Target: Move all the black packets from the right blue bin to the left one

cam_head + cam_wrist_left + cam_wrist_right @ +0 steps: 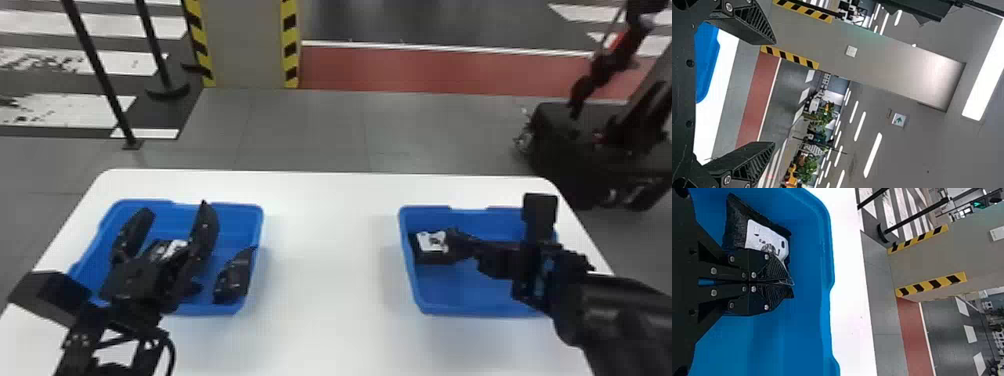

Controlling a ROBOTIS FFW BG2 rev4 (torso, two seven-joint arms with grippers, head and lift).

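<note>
Across one white tabletop (330,270) sit two blue bins, well apart. One black packet (432,257) lies in the far left part of the right blue bin (465,290), close beside its left wall, its single white label (431,241) facing up. My right gripper (454,240) has its two fingers pressed together, pinching that packet at its edge. I count at least two more black packets in the left blue bin (236,225): a labelled packet (159,248), partly hidden under my left gripper (175,209), and a dark packet (235,277) leaning by the right wall. Whether others lie under me there, I cannot tell. Over that bin my two left fingers are spread wide, with nothing between them. Past the table's far edge, two black posts (100,75) stand on the left, one grey pillar (246,45) bears two yellow-and-black strips, and one dark wheeled machine (575,145) is at right.
</note>
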